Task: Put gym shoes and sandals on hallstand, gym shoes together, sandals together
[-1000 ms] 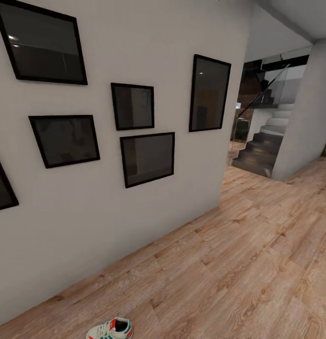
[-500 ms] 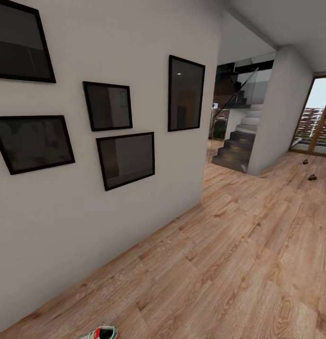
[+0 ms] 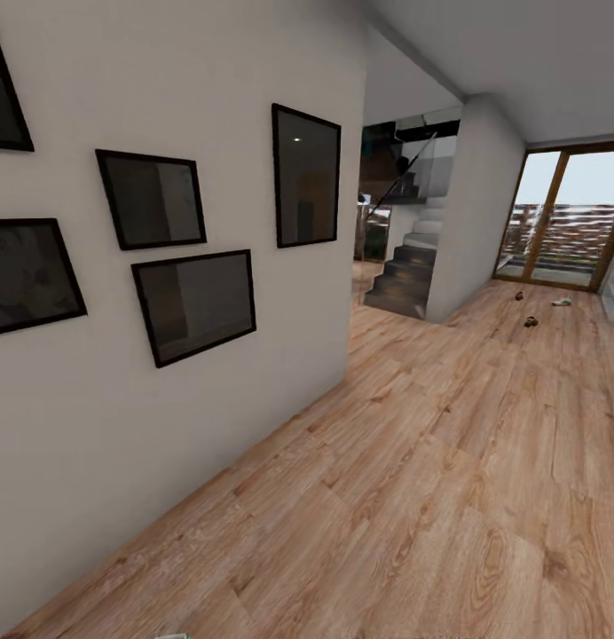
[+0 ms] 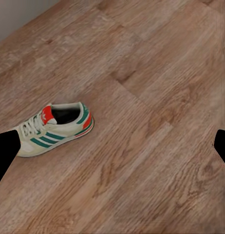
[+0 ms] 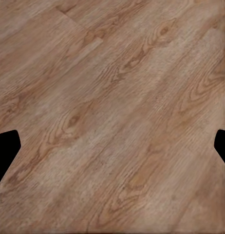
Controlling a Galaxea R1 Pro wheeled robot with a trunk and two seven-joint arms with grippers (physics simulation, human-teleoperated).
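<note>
One gym shoe [image 4: 56, 129] lies upright on the corridor floor [image 4: 156, 97] (heel toward mid-frame, toe toward the picture's edge). Both grippers' fingers spread wide, empty.

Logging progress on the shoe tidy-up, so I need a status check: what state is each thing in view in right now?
gym shoe: upright on its sole on the corridor floor, not held
left gripper: open, empty, above the floor
right gripper: open, empty
small dark items far down the corridor: on the floor, too small to identify
</note>
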